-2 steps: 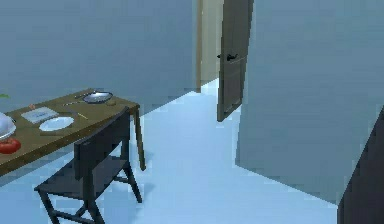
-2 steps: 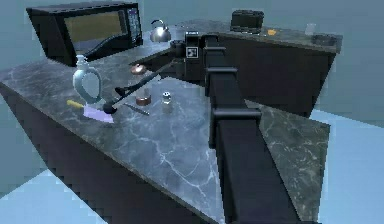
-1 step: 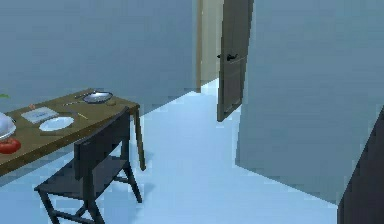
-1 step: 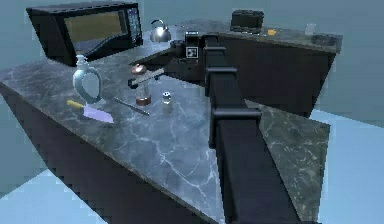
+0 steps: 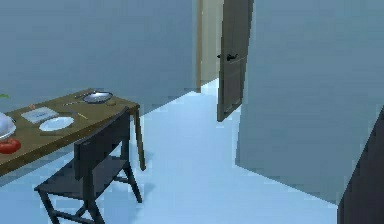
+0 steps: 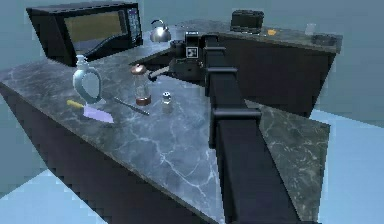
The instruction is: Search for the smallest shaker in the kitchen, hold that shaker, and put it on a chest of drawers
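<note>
The gripper (image 6: pixel 150 72) sits low above the dark marble counter (image 6: pixel 170 150) in the upper middle of the arm side view. It is at the far end of the arm (image 6: pixel 235 130), a dark bar rising from the bottom edge. The small round orange-brown top of the brownish shaker is right at the fingers, so I cannot tell whether the gripper grasps anything or is free.

Nearest on the counter, at the left of the frame, lie a yellow-handled tool (image 6: pixel 76 102) and a pale violet blade-like piece (image 6: pixel 100 114), with a thin dark rod (image 6: pixel 131 105) just beside them. Just past these, near the middle of the frame, two small shakers stand upright and close together. One is a brownish shaker (image 6: pixel 143 98); to its right is a pale shaker (image 6: pixel 166 97), which looks the smaller. Both are a little below the gripper in the frame. To their left stands a clear glass bottle (image 6: pixel 85 80). Farther back, at upper left, is a black microwave (image 6: pixel 90 28), with a metal kettle (image 6: pixel 160 32) to its right. On the far counter (image 6: pixel 290 60) at upper right stands a dark toaster (image 6: pixel 247 18).

In the forward view, a dark chair (image 5: pixel 85 170) stands at lower left, pushed up to a wooden table (image 5: pixel 110 110) that carries a white plate (image 5: pixel 57 124) and a red round thing (image 5: pixel 8 146). Beyond, at top centre, a dark door (image 5: pixel 233 60) stands ajar.
</note>
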You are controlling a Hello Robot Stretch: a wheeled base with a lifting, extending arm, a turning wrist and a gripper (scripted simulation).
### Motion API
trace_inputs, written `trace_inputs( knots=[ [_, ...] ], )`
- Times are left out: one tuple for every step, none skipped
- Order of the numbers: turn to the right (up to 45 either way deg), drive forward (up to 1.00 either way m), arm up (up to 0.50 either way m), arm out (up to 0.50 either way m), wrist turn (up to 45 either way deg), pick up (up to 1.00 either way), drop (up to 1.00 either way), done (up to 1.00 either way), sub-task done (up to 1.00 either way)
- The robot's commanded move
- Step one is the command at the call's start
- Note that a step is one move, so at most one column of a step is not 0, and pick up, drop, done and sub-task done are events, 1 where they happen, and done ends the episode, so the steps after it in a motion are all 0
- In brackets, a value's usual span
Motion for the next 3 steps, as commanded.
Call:
trace_inputs(
  knots=[
    [0.0, 0.0, -0.16, 0.0, 0.0, 0.0, 0.0, 0.0, 0.0],
    [0.0, 0.0, 0.0, 0.0, 0.0, 1.0, 0.0, 0.0, 0.0],
    [0.0, 0.0, 0.1, 0.0, 0.0, 0.0, 0.0, 0.0, 0.0]
  ],
)
